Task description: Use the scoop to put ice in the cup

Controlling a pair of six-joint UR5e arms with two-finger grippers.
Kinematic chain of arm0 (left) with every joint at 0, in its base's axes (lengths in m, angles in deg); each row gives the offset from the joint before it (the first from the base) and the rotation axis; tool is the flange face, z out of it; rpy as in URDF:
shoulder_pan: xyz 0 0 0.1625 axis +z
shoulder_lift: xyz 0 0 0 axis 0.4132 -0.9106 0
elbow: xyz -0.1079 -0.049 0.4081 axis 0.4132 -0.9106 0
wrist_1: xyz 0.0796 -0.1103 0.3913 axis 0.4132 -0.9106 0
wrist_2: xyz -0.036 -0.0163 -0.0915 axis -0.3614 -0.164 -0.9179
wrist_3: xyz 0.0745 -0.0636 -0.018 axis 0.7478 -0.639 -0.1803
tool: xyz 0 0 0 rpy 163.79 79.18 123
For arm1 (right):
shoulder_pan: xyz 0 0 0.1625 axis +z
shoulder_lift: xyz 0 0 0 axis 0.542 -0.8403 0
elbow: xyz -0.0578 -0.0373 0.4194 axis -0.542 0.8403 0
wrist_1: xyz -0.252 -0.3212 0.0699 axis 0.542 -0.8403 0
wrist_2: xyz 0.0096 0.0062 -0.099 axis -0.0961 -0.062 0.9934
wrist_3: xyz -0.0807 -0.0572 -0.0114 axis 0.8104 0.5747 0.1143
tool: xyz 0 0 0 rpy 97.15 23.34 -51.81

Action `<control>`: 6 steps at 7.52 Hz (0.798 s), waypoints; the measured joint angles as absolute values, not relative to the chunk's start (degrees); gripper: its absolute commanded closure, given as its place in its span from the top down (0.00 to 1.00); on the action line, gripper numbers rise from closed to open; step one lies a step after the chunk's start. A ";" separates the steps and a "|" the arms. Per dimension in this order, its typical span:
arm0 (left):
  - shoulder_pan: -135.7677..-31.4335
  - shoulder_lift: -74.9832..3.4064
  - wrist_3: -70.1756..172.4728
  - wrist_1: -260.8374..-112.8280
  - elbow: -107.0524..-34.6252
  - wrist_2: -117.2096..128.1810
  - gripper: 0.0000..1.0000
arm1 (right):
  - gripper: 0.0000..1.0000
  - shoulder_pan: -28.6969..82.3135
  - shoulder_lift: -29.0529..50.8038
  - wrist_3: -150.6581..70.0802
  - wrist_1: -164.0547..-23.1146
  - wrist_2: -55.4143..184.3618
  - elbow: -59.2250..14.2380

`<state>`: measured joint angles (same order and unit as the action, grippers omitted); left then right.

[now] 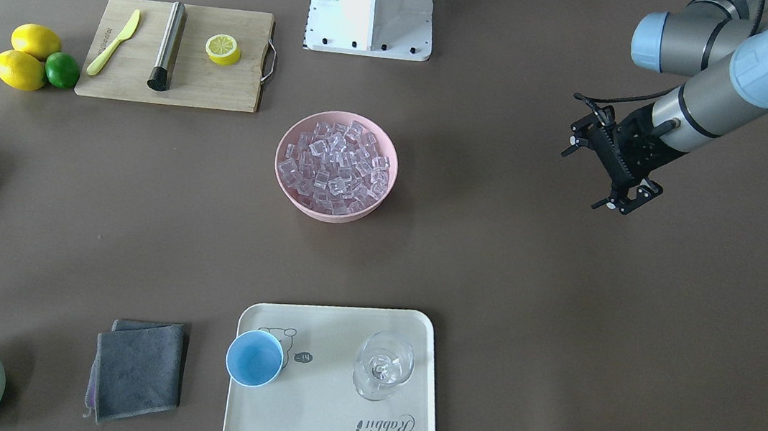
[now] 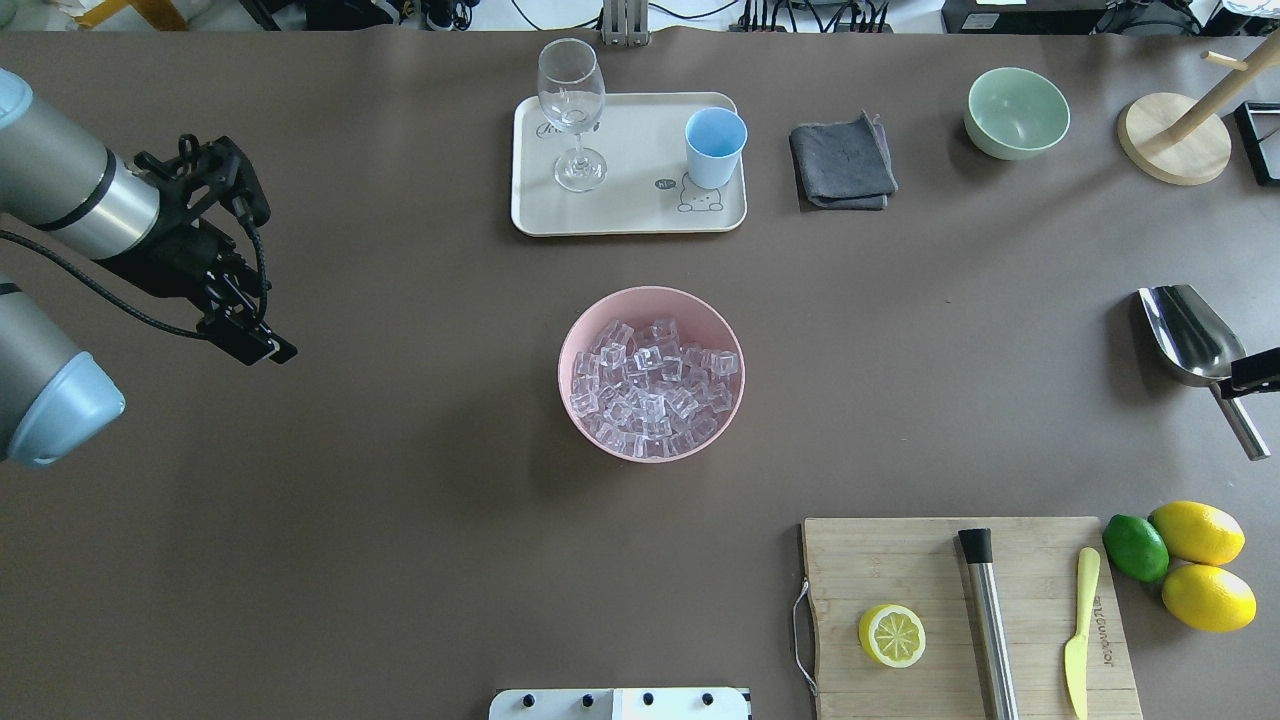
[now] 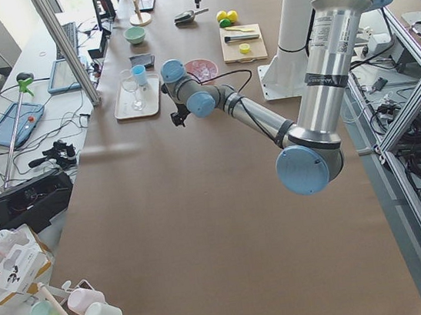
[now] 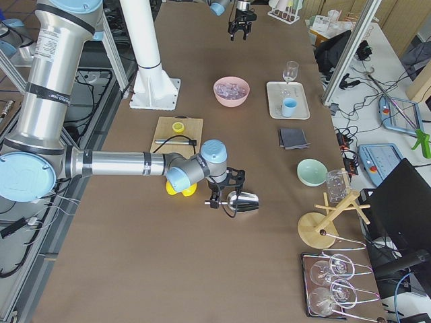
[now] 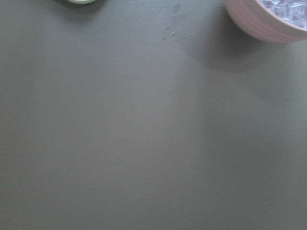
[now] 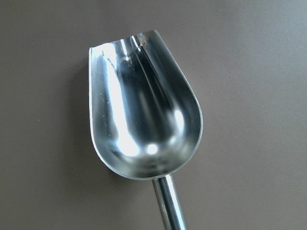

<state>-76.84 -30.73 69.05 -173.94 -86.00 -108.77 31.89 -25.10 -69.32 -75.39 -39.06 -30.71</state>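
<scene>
The ice [image 1: 336, 163] fills a pink bowl [image 1: 284, 182] at the table's middle; it also shows in the overhead view [image 2: 652, 385]. The light-blue cup [image 1: 255, 358] stands upright and empty on a cream tray [image 1: 332, 419], beside a clear stemmed glass [image 1: 382, 371]. My right gripper [image 2: 1255, 372] is just starting to close on the handle of the steel scoop [image 2: 1185, 335], far to the bowl's right in the overhead view. The scoop's bowl [image 6: 144, 110] is empty and faces up. My left gripper [image 2: 245, 338] is open and empty, hovering far to the left of the bowl.
A cutting board [image 2: 1030, 680] holds a steel rod [image 2: 990, 620], a yellow knife [image 2: 1078, 630] and a lemon half [image 2: 891, 635]. Lemons and a lime [image 2: 1135, 547] lie beside it. A grey cloth [image 2: 842, 160], a green bowl [image 2: 1016, 112] and a wooden stand [image 2: 1175, 140] sit along the far edge.
</scene>
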 measured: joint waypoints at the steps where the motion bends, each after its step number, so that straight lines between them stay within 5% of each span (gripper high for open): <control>1: -73.97 -31.18 69.15 -177.29 -85.95 -108.52 0.99 | 0.86 30.16 -26.39 -72.42 -69.73 -37.28 -29.03; 4: -66.09 -34.21 69.87 -193.18 -78.85 -102.93 0.99 | 0.70 23.95 -28.73 -75.73 -62.55 -30.94 -28.91; 6: -63.49 -36.85 70.78 -204.41 -71.76 -101.65 0.99 | 0.70 21.18 -30.00 -74.89 -59.94 -27.73 -29.46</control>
